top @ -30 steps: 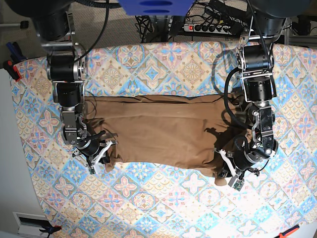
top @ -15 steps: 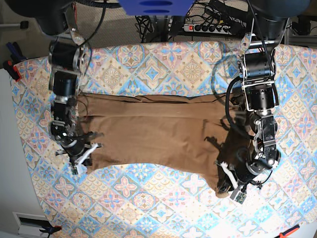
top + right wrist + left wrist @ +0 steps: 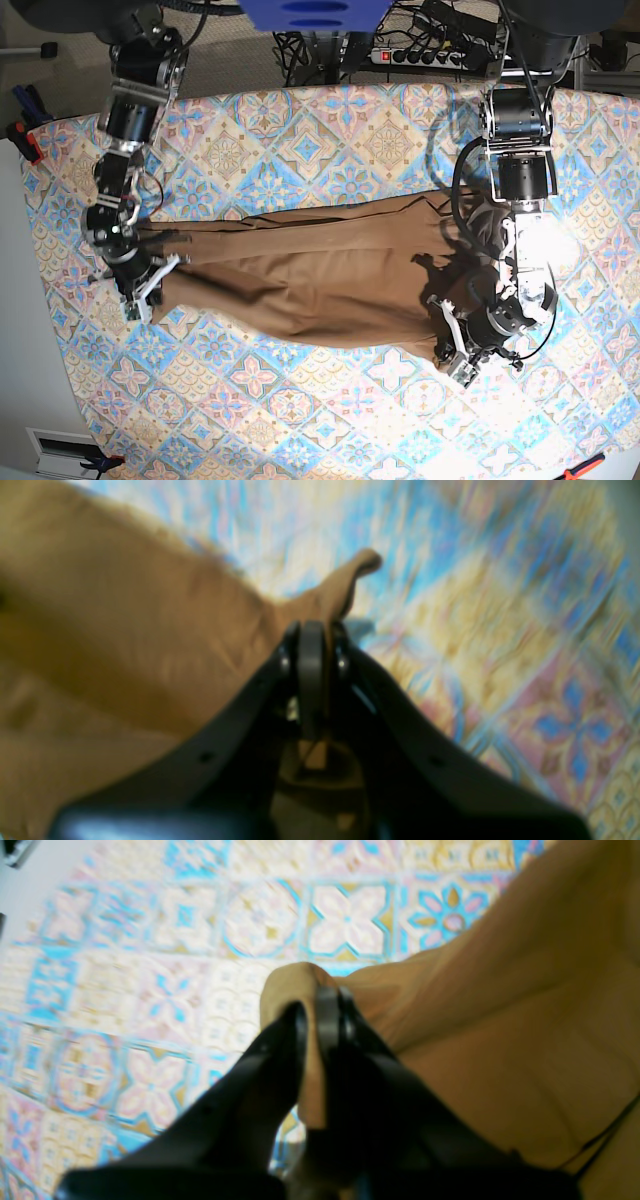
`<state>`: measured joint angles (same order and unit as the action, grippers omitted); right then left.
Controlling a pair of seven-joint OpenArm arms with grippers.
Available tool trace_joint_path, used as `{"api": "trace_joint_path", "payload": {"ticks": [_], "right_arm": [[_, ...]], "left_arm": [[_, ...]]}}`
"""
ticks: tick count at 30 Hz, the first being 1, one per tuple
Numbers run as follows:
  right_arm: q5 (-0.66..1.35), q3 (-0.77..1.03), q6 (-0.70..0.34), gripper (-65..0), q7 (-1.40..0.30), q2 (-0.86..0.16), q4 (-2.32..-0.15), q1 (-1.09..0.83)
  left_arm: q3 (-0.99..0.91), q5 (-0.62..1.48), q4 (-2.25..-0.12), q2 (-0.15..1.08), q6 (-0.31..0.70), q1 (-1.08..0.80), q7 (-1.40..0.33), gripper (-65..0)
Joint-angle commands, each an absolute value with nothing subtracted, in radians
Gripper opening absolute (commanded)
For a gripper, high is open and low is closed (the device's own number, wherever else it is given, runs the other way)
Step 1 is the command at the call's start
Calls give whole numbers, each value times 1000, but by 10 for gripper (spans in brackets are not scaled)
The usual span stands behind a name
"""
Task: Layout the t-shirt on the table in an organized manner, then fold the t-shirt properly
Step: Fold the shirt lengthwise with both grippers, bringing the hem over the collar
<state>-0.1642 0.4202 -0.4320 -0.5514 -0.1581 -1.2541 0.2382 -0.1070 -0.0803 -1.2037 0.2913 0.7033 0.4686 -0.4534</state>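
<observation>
The tan-brown t-shirt [image 3: 310,280] lies stretched into a long band across the table [image 3: 300,420], pulled taut between my two grippers. In the base view my right gripper [image 3: 140,290] is shut on the shirt's left end. My left gripper [image 3: 455,355] is shut on its front right corner. The left wrist view shows the left gripper [image 3: 320,995] pinching a fold of the t-shirt [image 3: 525,990] above the table [image 3: 150,940]. The blurred right wrist view shows the right gripper [image 3: 311,630] clamped on an edge of the t-shirt [image 3: 125,605], with a small tip of cloth poking past the fingers.
A power strip [image 3: 425,55] and cables lie behind the table's far edge. Clamps [image 3: 25,135] hold the cloth at the left edge, and an orange clamp [image 3: 585,465] sits at the front right corner. White floor runs along the left.
My right gripper has moved left and toward the back, dragging the shirt's left end with it. The shirt has drawn out longer and narrower. The left gripper has kept its hold, shifting only slightly.
</observation>
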Motion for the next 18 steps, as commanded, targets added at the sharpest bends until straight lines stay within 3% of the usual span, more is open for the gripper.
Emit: {"api": "trace_joint_path", "payload": {"ticks": [1,9,18], "right_arm": [[-137,423,-424,-650,-490,-166,-1305,280],[-137,426,-424,-650,-483,-137,-1328,185],[-137,625,-424,-650,-486,-111,-1317,191]], "left_arm": [[-110,-67,-1230,302,698,487,-429,-650],[-107,-67,-1245,337,698,432,-429,-650],[-108,-74,-1380,338,698,337,-433,-650]]}}
